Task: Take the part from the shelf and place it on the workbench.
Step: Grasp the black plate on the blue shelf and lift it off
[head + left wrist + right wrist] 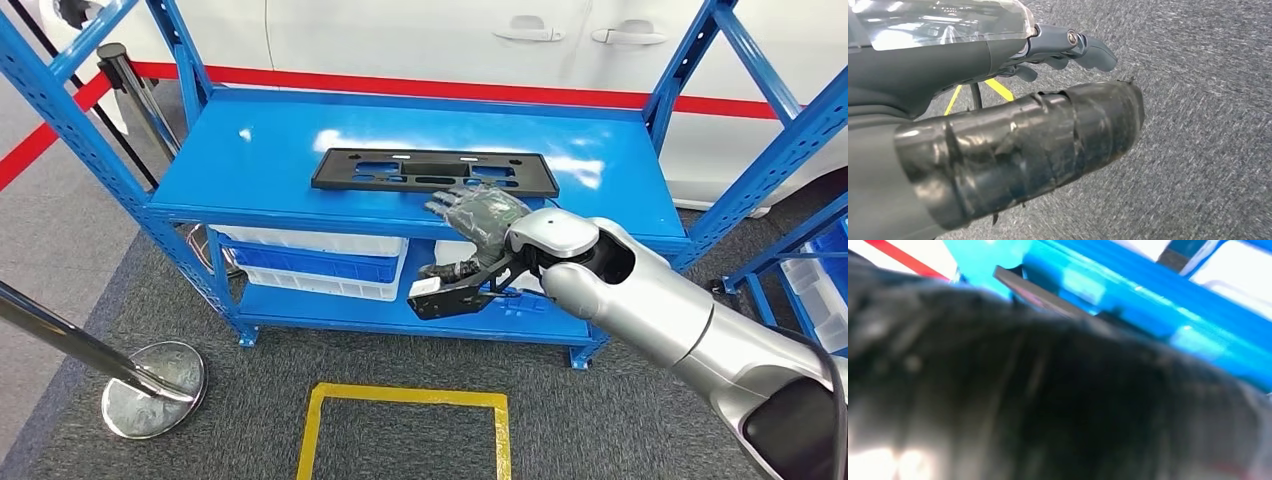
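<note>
A flat black plastic part (430, 170) with cut-outs lies on the top deck of the blue shelf (250, 150), near its front edge. My right hand (478, 212), in a dark glove, reaches in from the right, and its fingers rest on the part's near edge, right of its middle. It has no grip on the part that I can see. In the right wrist view the blurred hand (1023, 400) sits just in front of the part's edge (1038, 292). My left hand (1048, 100) hangs over grey carpet, fingers apart, holding nothing.
White and blue bins (310, 262) stand on the lower shelf. Blue uprights (60, 110) frame the shelf on both sides. A chrome stanchion base (150, 385) stands at the left on the carpet and a yellow floor square (400, 420) lies in front. A white car (450, 40) is behind.
</note>
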Controlling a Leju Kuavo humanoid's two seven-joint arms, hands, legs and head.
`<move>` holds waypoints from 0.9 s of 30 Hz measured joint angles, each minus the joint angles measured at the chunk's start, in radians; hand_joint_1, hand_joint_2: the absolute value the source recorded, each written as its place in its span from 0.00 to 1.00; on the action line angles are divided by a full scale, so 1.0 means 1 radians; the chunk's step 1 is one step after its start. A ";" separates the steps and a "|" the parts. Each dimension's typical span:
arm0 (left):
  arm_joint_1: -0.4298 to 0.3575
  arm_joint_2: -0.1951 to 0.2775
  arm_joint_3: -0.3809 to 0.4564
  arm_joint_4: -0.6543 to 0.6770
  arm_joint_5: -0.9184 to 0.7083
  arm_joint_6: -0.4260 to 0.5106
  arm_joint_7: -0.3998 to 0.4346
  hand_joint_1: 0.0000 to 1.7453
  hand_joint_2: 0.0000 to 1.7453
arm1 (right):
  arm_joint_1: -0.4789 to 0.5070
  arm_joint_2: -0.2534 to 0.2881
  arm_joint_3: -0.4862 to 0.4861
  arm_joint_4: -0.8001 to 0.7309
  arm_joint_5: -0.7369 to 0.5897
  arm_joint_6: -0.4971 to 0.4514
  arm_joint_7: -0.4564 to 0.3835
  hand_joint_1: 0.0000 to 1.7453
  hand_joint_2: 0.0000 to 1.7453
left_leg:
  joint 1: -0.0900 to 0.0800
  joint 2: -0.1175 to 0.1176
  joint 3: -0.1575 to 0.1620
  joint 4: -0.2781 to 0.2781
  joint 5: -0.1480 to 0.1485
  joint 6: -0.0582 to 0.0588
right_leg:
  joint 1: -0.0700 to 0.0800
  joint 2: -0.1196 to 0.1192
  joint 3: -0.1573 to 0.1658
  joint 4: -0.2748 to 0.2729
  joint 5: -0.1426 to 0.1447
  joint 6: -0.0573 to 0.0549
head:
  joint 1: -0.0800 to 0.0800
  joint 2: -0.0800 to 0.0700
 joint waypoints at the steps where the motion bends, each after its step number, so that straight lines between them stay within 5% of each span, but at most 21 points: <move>1: 0.000 0.000 0.000 0.001 0.001 0.000 0.000 0.00 0.00 | 0.001 0.000 0.002 0.001 0.000 0.000 0.000 0.00 0.00 | 0.000 -0.001 0.005 0.000 -0.004 0.000 | -0.001 0.000 -0.011 0.002 0.020 0.000 | 0.000 0.000; 3: 0.000 0.001 0.000 0.004 0.003 0.001 0.000 0.00 0.00 | 0.001 0.000 0.004 0.004 0.000 0.001 -0.001 0.00 0.00 | 0.000 -0.003 0.020 0.000 -0.013 -0.004 | -0.003 -0.001 0.023 -0.103 0.108 -0.005 | 0.000 0.000; 5: 0.000 0.001 0.000 0.008 0.005 0.002 -0.001 0.00 0.00 | -0.002 0.000 0.004 0.006 0.000 0.002 -0.002 0.00 0.00 | -0.001 -0.004 0.030 0.001 -0.022 -0.011 | 0.003 -0.001 0.074 -0.222 0.163 -0.015 | 0.000 0.000; 8: -0.003 0.003 0.000 0.016 0.007 0.004 -0.004 0.00 0.00 | -0.006 0.002 0.006 0.008 0.000 0.002 -0.003 0.00 0.00 | -0.002 -0.003 0.028 -0.002 -0.027 -0.028 | 0.012 -0.001 0.097 -0.274 0.157 -0.026 | 0.000 0.000; 11: -0.004 0.007 0.000 0.025 0.008 0.008 -0.008 0.00 0.00 | -0.010 0.004 0.006 0.010 0.001 0.002 -0.004 0.00 0.00 | -0.001 0.000 0.015 0.039 -0.055 -0.040 | 0.004 -0.001 0.114 -0.293 0.158 -0.044 | -0.002 0.000; 14: -0.004 0.015 0.000 0.039 0.009 0.016 -0.013 0.00 0.00 | -0.014 0.008 0.010 0.014 0.002 0.004 -0.007 0.00 0.00 | 0.001 0.000 -0.082 0.216 -0.123 -0.047 | 0.004 -0.002 0.125 -0.297 0.152 -0.057 | -0.003 0.000; 16: -0.004 0.018 0.000 0.048 0.009 0.019 -0.014 0.00 0.00 | -0.013 0.010 0.014 0.017 0.001 0.004 -0.008 0.00 0.00 | 0.001 0.000 -0.125 0.266 -0.115 -0.050 | 0.006 -0.001 0.130 -0.293 0.145 -0.057 | -0.003 0.000; 20: -0.004 0.023 0.000 0.059 0.009 0.023 -0.014 0.00 0.00 | -0.015 0.012 0.016 0.021 0.001 0.004 -0.009 0.00 0.00 | -0.002 0.000 -0.039 0.054 0.012 -0.040 | 0.009 0.000 0.148 -0.281 0.121 -0.047 | -0.003 0.000; 25: -0.004 0.027 0.000 0.066 0.009 0.025 -0.015 0.00 0.00 | -0.018 0.013 0.016 0.024 0.001 0.004 -0.010 0.00 0.00 | -0.003 -0.001 -0.012 0.002 0.015 -0.019 | 0.012 0.001 0.150 -0.271 0.104 -0.024 | -0.002 0.000; 27: -0.004 0.027 0.000 0.067 0.009 0.025 -0.015 0.00 0.00 | -0.021 0.012 0.016 0.025 0.001 0.004 -0.010 0.00 0.00 | 0.001 0.000 -0.005 -0.006 0.015 -0.008 | 0.009 0.000 0.117 -0.199 0.063 -0.014 | -0.002 0.000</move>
